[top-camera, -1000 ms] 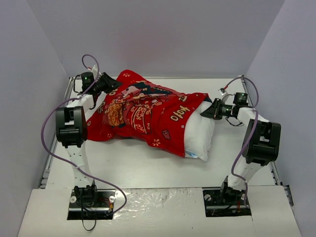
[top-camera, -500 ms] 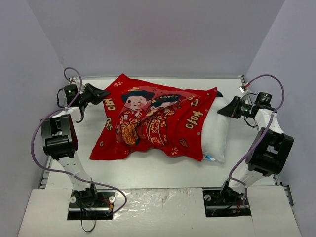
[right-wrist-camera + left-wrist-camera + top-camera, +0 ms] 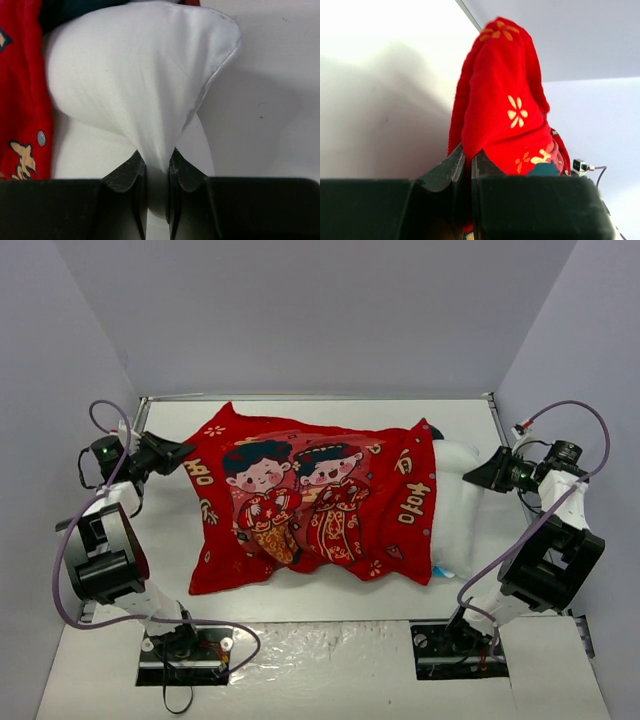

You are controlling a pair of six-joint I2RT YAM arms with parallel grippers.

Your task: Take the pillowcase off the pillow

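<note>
The pillowcase (image 3: 310,505) lies spread across the middle of the table (image 3: 330,595), printed side up, with most of the pillow (image 3: 455,510) inside it. Only the pillow's white end shows, poking out of the open mouth on my right. My left tool (image 3: 176,452) is closed tight on a fold of red cloth at the case's far-left end. My right tool (image 3: 156,159) is pinched onto a peak of the pillow's bare white fabric. With both ends held, I judge the step in hand to be the pull-apart: case to the left, pillow to the right.

To do it well I'd pull along one line, low over the table and evenly, so the pillow slides out of the mouth rather than bunching inside. The right grip has only a thin pinch of cloth, so I'd go gently, since a jerk could slip it. I'd watch the snap (image 3: 41,135) at the mouth's edge, which could catch. If the case drags the pillow along, I'd hold the right arm fixed and let the left do the travelling.
</note>
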